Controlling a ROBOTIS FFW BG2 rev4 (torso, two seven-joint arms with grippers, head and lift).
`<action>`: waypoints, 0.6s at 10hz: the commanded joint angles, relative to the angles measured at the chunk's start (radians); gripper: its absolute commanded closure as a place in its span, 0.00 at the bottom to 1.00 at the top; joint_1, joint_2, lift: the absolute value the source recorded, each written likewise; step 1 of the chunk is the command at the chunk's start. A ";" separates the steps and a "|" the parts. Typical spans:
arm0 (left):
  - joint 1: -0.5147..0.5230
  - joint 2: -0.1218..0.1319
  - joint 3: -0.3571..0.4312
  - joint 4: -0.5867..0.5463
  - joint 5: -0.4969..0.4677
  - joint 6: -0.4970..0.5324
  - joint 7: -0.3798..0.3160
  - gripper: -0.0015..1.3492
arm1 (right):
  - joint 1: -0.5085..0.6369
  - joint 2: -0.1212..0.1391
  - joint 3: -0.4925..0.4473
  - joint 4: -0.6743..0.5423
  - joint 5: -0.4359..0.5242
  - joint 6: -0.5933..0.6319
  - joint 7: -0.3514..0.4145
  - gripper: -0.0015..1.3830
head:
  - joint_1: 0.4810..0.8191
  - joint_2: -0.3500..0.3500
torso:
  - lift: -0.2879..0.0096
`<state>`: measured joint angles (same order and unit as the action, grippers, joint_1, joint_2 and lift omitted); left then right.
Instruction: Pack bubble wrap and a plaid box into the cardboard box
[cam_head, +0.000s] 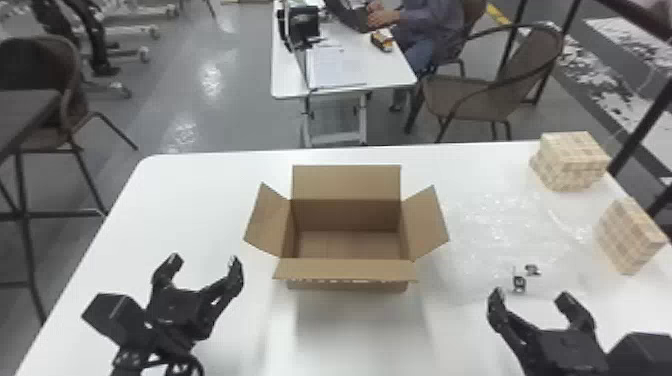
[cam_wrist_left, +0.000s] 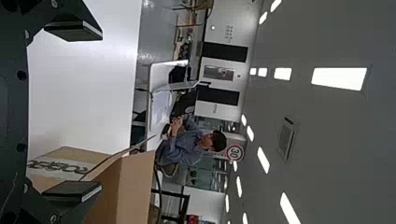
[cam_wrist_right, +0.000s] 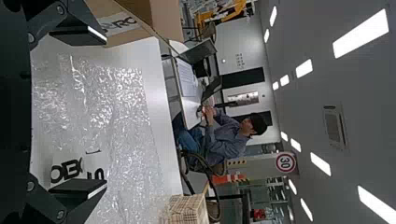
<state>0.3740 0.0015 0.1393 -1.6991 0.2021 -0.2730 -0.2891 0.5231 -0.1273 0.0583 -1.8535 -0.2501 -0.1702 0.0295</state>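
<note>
Wide open: cardboard box (cam_head: 345, 282) standing beside bubble wrap (cam_head: 500, 225)

The left hand (cam_head: 204, 259) is hanging over the desk (cam_head: 200, 200) toward the left edge, fingers standing apart. The right hand (cam_head: 531, 294) is hanging toward the right edge, fingers spreading wide too. One plaid box (cam_head: 575, 160) is sitting by the far right corner; a second plaid box (cam_head: 625, 237) is standing along the right edge.

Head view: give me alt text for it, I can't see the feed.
An open, empty cardboard box stands on a white table, with bubble wrap and plaid boxes to its right. Nearer the camera, the left gripper and right gripper are open, holding nothing.
</note>
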 joint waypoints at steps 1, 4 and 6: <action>-0.015 -0.004 -0.004 -0.001 0.029 0.025 -0.005 0.13 | 0.002 0.000 0.000 0.000 -0.001 0.000 0.000 0.15 | 0.63 0.58 | 0.65; -0.103 -0.004 0.000 0.022 0.117 0.167 -0.104 0.13 | 0.000 0.000 0.000 0.002 -0.001 0.001 0.001 0.15 | 0.63 0.56 | 0.65; -0.139 -0.004 -0.010 0.024 0.134 0.235 -0.117 0.13 | 0.000 0.000 0.000 0.002 -0.001 0.001 0.001 0.15 | 0.63 0.53 | 0.65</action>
<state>0.2434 0.0015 0.1324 -1.6743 0.3283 -0.0574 -0.4064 0.5231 -0.1276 0.0583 -1.8515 -0.2516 -0.1690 0.0297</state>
